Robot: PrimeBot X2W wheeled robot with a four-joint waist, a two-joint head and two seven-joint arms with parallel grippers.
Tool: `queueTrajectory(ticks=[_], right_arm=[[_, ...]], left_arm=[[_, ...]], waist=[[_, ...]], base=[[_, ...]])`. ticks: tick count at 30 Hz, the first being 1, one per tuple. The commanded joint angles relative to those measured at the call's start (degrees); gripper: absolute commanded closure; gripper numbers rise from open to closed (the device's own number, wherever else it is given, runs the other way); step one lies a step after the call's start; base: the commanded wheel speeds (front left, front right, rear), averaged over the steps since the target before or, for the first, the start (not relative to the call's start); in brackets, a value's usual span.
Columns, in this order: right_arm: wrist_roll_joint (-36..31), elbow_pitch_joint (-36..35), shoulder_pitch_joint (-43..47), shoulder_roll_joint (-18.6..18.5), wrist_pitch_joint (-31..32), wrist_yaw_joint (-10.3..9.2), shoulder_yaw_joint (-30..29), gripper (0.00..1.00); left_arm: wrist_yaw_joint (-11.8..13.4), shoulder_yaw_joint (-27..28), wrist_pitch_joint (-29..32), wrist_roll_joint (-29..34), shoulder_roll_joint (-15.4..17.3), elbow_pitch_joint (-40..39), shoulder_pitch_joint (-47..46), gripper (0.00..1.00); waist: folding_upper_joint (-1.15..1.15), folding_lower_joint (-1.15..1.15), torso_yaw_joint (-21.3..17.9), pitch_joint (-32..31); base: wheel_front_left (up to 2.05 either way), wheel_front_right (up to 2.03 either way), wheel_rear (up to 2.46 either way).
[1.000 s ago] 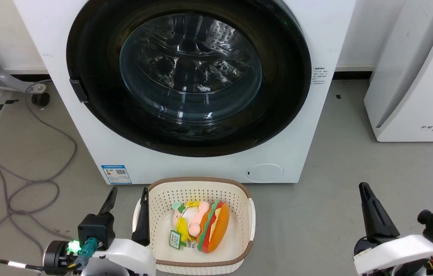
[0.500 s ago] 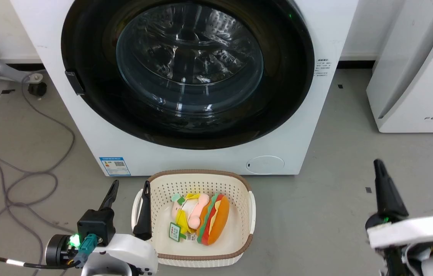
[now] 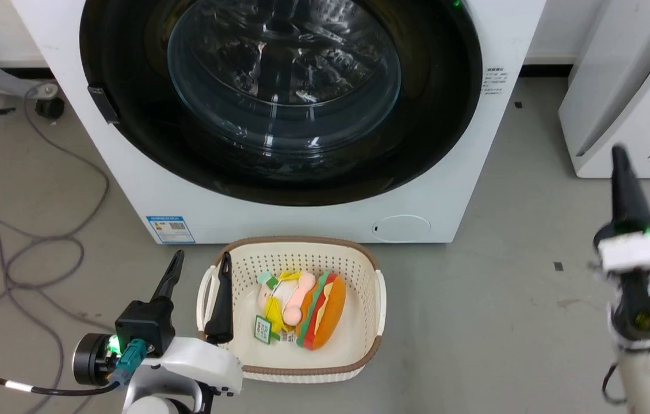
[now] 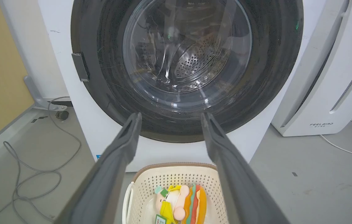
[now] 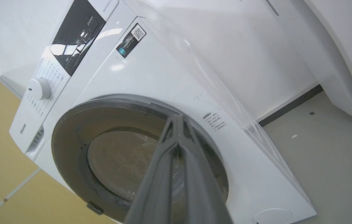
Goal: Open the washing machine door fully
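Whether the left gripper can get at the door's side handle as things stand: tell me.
Probably yes. The left gripper is open and low, by the basket; the handle sits up and to its left on the washing machine door, with nothing between them.

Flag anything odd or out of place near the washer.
Nothing spilled or damaged. The laundry basket holds a plush hot dog and another plush toy, not clothes, and a loose grey cable sprawls on the floor left of the washing machine.
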Motion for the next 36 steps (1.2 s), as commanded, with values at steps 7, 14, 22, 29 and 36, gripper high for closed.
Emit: queueTrajectory(ticks=[7, 14, 22, 29, 36], right_arm=[[6.82, 8.05, -11.60, -4.32, 0.79, 0.04, 1.13, 1.00], [11.63, 16.99, -22.51, -7.73, 4.30, 0.04, 4.22, 1.00], [15.09, 25.83, -34.62, -9.95, 10.86, 0.05, 9.66, 1.00], [17.62, 32.17, -44.91, -10.57, 19.16, 0.05, 14.88, 1.00], [19.17, 39.34, -54.33, -10.36, 26.56, 0.05, 20.35, 1.00]], left_arm=[[-0.42, -0.61, -1.37, -0.78, 0.02, 0.11, -2.06, 0.00], [-0.68, -1.00, -2.20, -1.20, 0.02, 0.08, -3.26, 0.00], [-1.07, -1.67, -3.16, -1.77, 0.02, -0.01, -4.62, 0.00], [-1.14, -2.30, -4.00, -2.30, 0.02, 0.03, -6.08, 0.00], [-1.23, -2.78, -4.84, -2.83, 0.03, 0.03, -7.79, 0.00]], waist=[[0.00, -0.01, 0.80, 1.88], [0.00, -0.01, 1.13, 3.40], [0.00, -0.01, 1.39, 5.24], [0.00, -0.01, 1.79, 7.49], [0.00, -0.01, 2.41, 10.09]], base=[[0.00, 0.00, 0.00], [0.00, 0.00, 0.00], [0.00, 0.00, 0.00], [0.00, 0.00, 0.00], [0.00, 0.00, 0.00]])
